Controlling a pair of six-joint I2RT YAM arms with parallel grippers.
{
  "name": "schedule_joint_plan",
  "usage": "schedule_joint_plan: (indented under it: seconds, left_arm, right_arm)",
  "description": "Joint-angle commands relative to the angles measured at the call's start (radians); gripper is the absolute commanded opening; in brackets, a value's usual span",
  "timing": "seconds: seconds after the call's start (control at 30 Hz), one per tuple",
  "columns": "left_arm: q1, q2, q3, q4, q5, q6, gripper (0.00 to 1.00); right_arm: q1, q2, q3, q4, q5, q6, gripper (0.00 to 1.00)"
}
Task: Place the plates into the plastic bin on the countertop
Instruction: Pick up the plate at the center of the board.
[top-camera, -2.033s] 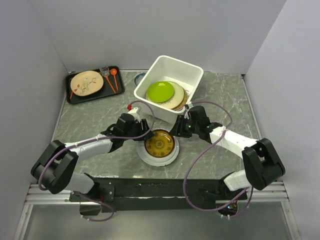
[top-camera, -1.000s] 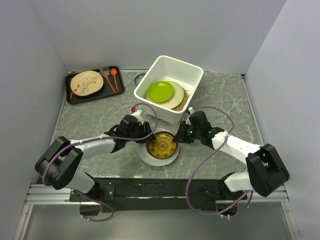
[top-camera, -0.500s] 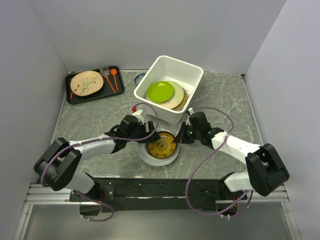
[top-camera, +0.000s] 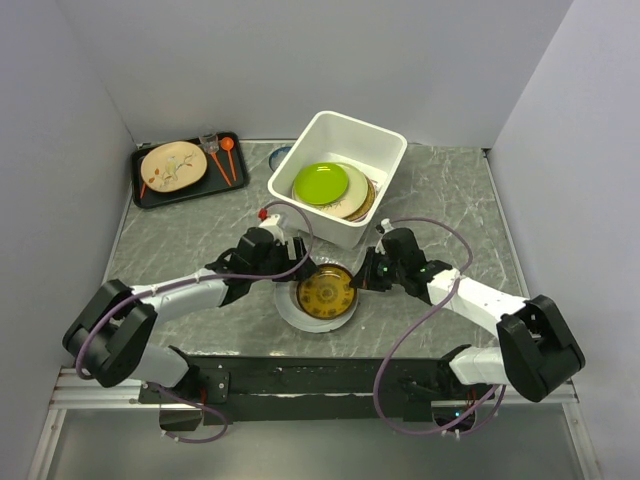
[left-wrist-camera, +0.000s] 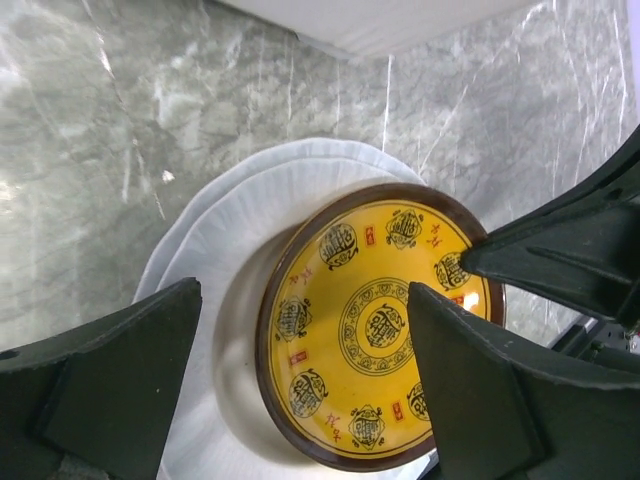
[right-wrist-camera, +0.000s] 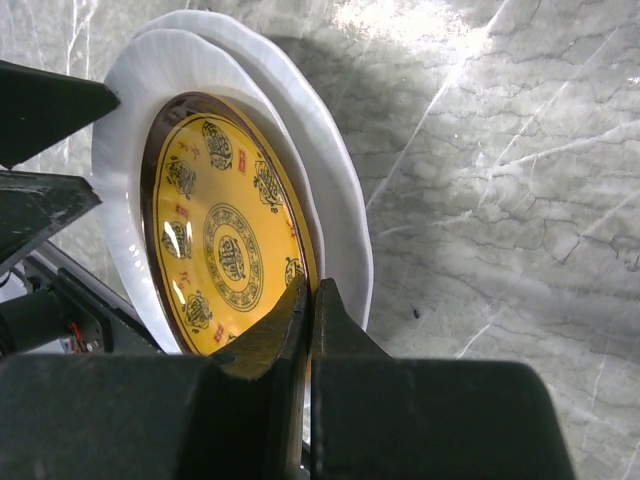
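A yellow plate (top-camera: 325, 290) with a brown rim and dark symbols lies on a stack of white plates (top-camera: 296, 318) on the countertop (top-camera: 180, 240), in front of the plastic bin (top-camera: 331, 124). My right gripper (top-camera: 362, 276) is shut on the yellow plate's right rim (right-wrist-camera: 220, 240); its jaws (right-wrist-camera: 312, 290) pinch the edge above the white plate (right-wrist-camera: 335, 190). My left gripper (top-camera: 291, 266) is open over the plate's left side (left-wrist-camera: 375, 320), one finger on either side (left-wrist-camera: 300, 300). The bin holds a lime green plate (top-camera: 320, 183) on top of other plates.
A flat black tray (top-camera: 150, 193) at the back left carries a cream twig-pattern plate (top-camera: 172, 165) and orange utensils. A small dark-blue-rimmed dish (top-camera: 279, 154) peeks out behind the bin's left corner. Grey walls close in the left, back and right sides.
The right arm has swung a little nearer and its gripper now grips the yellow plate's right rim. The left gripper has shifted slightly beside the plate. The plates in the bin have not moved.
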Motion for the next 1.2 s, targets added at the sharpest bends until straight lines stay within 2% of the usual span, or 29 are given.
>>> schedule_joint_plan:
  seconds: [0.0,0.13,0.4,0.67,1.17]
  left_arm:
    - [0.003,-0.085,0.020,-0.014,-0.069,0.018,0.91]
    - [0.004,-0.142,0.003,-0.042,-0.117,0.025,0.99]
    - [0.004,-0.243,-0.026,-0.108,-0.212,0.012,0.99]
    - [0.009,-0.260,-0.040,-0.102,-0.207,-0.011,0.99]
    - [0.012,-0.162,0.007,-0.042,-0.137,-0.046,0.99]
  right_arm:
    - [0.010,-0.048,0.015,0.031,-0.006,0.003,0.00]
    - [0.008,-0.071,0.045,0.017,-0.023,-0.013,0.00]
    - [0.008,-0.099,0.095,-0.005,-0.042,-0.036,0.00]
    - [0.008,-0.145,0.055,0.000,-0.048,-0.021,0.00]
    - [0.002,-0.519,-0.040,-0.216,0.112,0.026,0.00]
